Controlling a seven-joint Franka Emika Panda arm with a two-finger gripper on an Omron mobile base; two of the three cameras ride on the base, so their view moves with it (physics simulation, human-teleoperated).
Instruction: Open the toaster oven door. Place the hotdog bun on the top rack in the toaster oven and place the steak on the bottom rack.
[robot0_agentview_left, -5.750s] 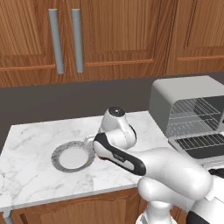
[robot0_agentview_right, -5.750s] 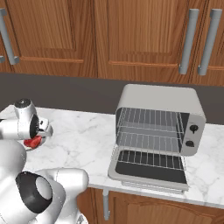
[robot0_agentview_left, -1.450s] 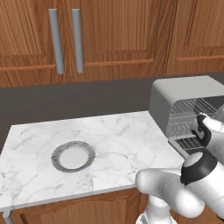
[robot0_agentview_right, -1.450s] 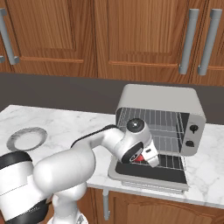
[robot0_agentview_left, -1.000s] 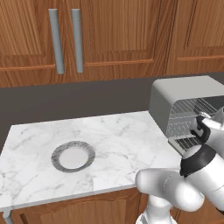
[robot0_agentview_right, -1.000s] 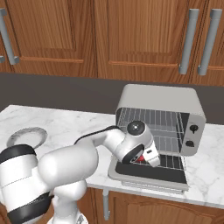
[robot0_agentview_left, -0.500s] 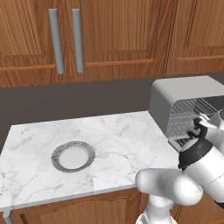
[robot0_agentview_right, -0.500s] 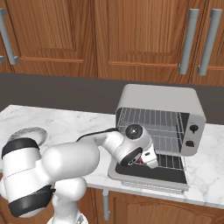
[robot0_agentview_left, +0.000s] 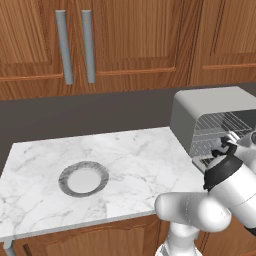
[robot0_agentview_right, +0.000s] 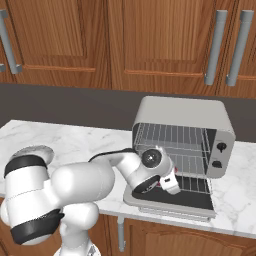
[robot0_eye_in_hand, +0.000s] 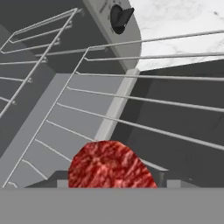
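Claw (robot0_agentview_right: 170, 184) grips the steak (robot0_eye_in_hand: 110, 165), red up close, above the bottom rack (robot0_eye_in_hand: 144, 105).

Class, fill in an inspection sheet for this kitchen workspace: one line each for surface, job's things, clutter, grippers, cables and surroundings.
Surface: white marble counter, bare around the oven.
Job's things: light grey boxy toaster oven with its dark glass door folded down flat; flat red raw steak over the lower silver wire rack; upper wire rack holds nothing visible; bun: nothing seen.
Clutter: round grey-rimmed plate, nothing on it.
Grippers: gripper at the oven mouth, shut on the steak.
Cables: nothing seen.
Surroundings: brown wooden cabinets with grey bar handles, dark backsplash.
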